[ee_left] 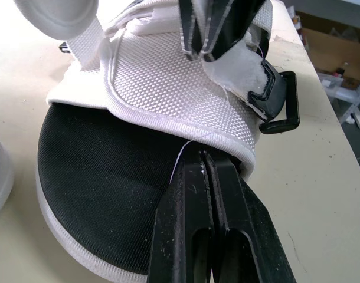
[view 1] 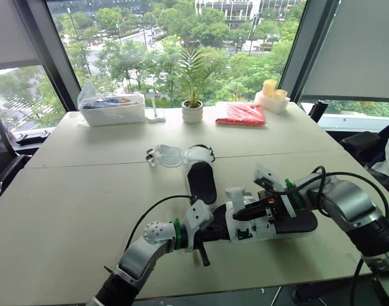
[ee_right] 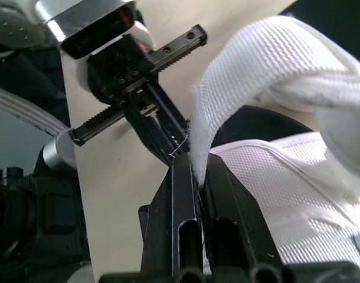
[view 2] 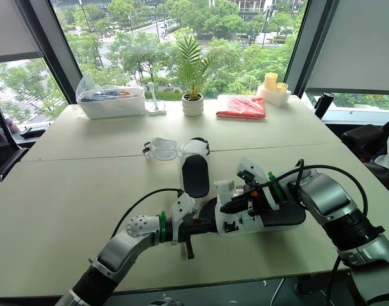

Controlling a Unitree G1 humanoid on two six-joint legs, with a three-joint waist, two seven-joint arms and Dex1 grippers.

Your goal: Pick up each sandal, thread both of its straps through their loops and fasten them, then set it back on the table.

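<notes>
Both pairs of jaws are pinched shut on the same sandal. My left gripper (ee_left: 206, 158) bites the rim of its white woven upper, just over the black footbed. My right gripper (ee_right: 195, 164) clamps the loose end of a white webbing strap (ee_right: 257, 71) that arches up from my fingers. A black buckle loop (ee_left: 283, 106) sticks out from the side of the upper.

That sandal (view 1: 290, 224) sits near the front edge of the table (view 1: 86, 191), toward its right side; I cannot tell whether it rests there or hangs just above. A second sandal (view 1: 201, 182) lies toward the table's middle, with its open white straps spread out to its left. Along the far edge stand a plastic box (view 1: 111, 109), a potted plant (view 1: 192, 105) and a red packet (view 1: 240, 113).
</notes>
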